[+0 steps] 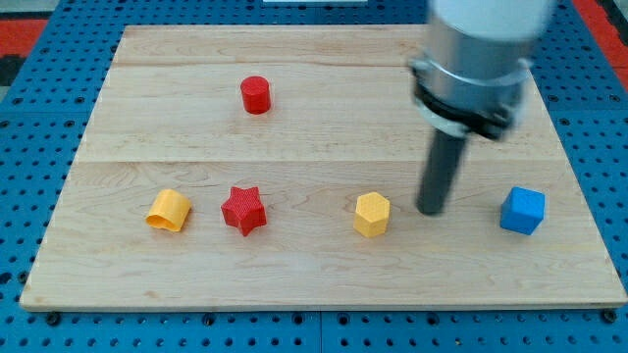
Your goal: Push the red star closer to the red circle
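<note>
Five blocks are seen on the wooden board (324, 284): one red star (243, 210), one red circle (255, 95), one yellow hexagon (372, 214), one yellow block of rounded, tilted form (169, 210) and one blue cube (522, 210). The red star, a ridged five-pointed piece, is placed in the lower row between the two yellow blocks, well below the red circle and slightly toward the view's left of it. The rod is held upright with my tip (432, 211) set down between the yellow hexagon and the blue cube, just beside the hexagon; nothing is gripped, and no block is touched.
</note>
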You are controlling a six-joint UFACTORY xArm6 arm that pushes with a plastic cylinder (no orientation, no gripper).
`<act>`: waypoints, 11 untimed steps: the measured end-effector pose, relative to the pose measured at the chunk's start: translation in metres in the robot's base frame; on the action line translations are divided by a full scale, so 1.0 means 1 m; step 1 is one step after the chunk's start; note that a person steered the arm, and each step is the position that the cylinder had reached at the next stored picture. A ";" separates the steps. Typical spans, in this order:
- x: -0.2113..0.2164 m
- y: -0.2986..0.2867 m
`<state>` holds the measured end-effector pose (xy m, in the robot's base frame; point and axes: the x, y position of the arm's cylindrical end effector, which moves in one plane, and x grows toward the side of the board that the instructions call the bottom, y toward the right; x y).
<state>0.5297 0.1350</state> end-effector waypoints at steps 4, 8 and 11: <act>0.038 -0.222; -0.057 -0.272; -0.113 -0.267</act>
